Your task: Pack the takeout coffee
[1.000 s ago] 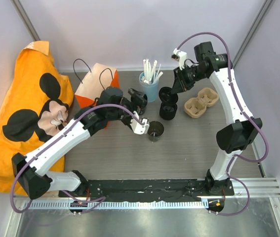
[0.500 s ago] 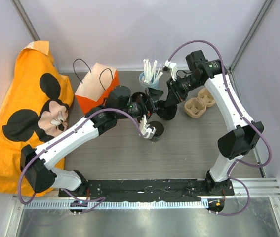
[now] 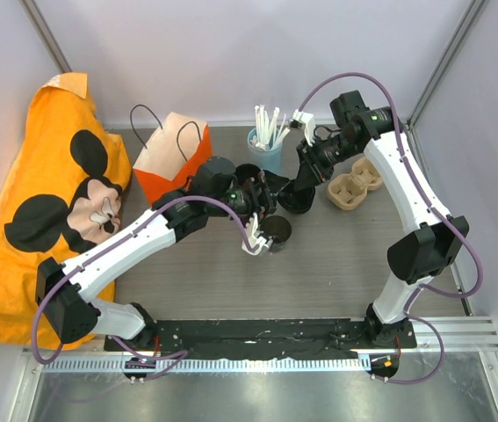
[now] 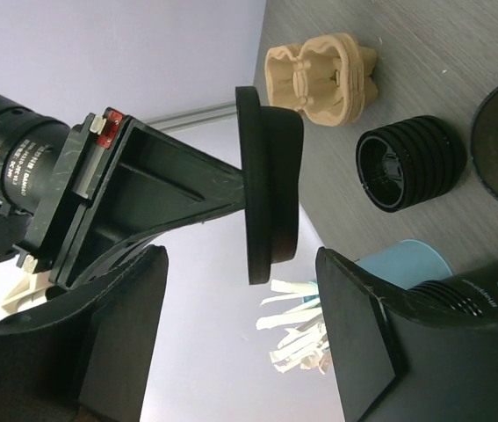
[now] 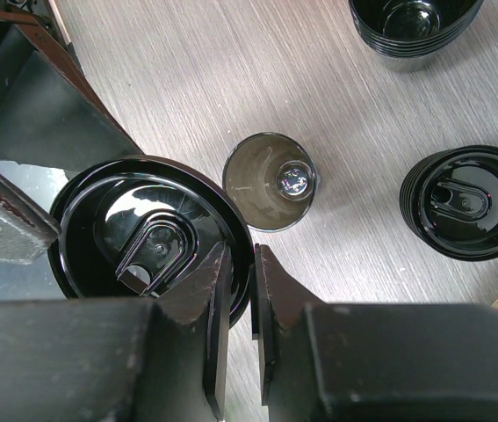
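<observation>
My right gripper (image 5: 253, 251) is shut on the rim of a black coffee lid (image 5: 152, 233) and holds it in the air above the table. In the left wrist view the lid (image 4: 270, 176) appears edge-on, its lower rim between my left gripper's (image 4: 241, 290) fingers (image 4: 363, 334), which stand apart without touching it. An open dark cup (image 5: 270, 180) stands upright on the table just beside the lid, also seen from above as the cup (image 3: 277, 230). The orange paper bag (image 3: 174, 154) stands at the back left.
A stack of black cups (image 4: 411, 163) and a stack of lids (image 5: 468, 202) sit near the cardboard cup carrier (image 3: 354, 185). A blue cup of white straws (image 3: 266, 145) stands at the back. An orange printed cloth (image 3: 46, 193) covers the left side.
The right arm moved level, bringing the lid to the left gripper. The left gripper moved across from beside the cup to meet it, and its jaws have narrowed around the lid's rim.
</observation>
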Motion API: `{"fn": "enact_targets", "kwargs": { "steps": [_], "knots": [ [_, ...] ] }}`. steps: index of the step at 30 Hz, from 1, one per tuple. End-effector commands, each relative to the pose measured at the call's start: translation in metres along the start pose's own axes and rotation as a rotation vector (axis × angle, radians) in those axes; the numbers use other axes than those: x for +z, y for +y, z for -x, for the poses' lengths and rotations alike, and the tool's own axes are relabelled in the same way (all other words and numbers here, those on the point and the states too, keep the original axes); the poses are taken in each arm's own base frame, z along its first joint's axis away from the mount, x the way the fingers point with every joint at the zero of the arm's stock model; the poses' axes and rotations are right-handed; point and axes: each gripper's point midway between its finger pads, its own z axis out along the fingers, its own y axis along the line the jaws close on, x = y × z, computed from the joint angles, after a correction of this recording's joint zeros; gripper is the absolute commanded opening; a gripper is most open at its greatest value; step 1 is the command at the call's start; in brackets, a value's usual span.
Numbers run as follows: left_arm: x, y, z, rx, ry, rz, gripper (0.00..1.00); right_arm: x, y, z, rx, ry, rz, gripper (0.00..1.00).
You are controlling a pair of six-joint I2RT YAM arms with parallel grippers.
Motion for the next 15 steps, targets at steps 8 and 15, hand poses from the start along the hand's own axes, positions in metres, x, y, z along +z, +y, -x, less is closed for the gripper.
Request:
{"fn": "enact_targets", "kwargs": {
  "steps": [8,15],
  "knots": [
    [0.005,-0.003,0.019,0.018,-0.06,-0.016,0.66,-0.015,0.008,0.026,-0.058,-0.097,-0.019,0.19],
    [0.013,0.0,0.013,0.008,-0.032,-0.012,0.54,-0.018,0.011,0.027,-0.065,-0.107,-0.021,0.19]
  ]
}}
